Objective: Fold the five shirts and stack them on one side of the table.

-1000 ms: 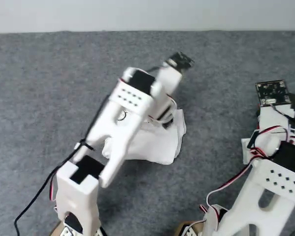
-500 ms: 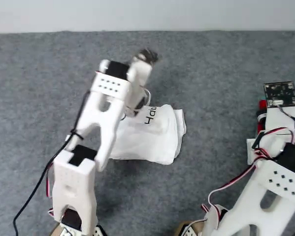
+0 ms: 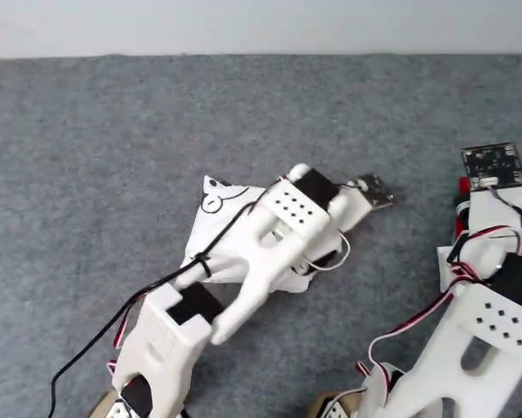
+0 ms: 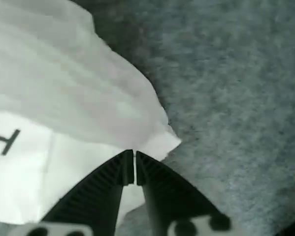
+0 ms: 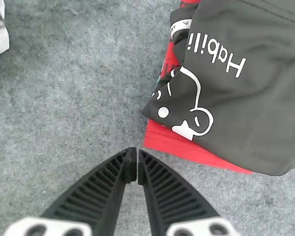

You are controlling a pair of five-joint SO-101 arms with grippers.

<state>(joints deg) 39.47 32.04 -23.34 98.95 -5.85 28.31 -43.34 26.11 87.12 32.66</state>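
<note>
The left arm [image 3: 282, 213] hides most of the white shirt [image 3: 215, 209].

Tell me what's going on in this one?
The left gripper is shut at the edge of the white shirt lying mid-table, with its arm stretched across the shirt. Whether it pinches any cloth is unclear. The right gripper, also shut, hovers over the gray table beside a black shirt lying on a red shirt.
</note>
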